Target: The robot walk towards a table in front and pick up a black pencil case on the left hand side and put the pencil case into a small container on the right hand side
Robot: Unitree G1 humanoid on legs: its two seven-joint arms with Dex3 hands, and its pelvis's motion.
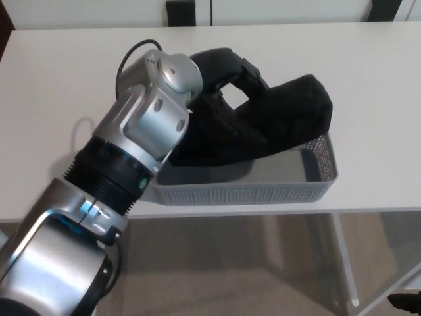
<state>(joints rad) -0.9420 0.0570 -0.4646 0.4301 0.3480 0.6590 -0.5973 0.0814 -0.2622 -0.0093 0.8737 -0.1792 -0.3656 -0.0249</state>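
My left hand [227, 85] is opening around the black pencil case [276, 122], which reaches right from the fingers and hangs over the grey mesh container [316, 184]. The case's left end dips into the container while its right end lies over the far rim. My silver left forearm [138, 145] crosses the picture from the lower left and hides the container's left end. The tip of my right hand shows in the lower right corner.
The white table [52, 99] spreads to the left and behind the container. Its front edge runs just below the container, with the floor and a table leg [345, 257] beyond. Dark shapes [181, 12] stand past the far edge.
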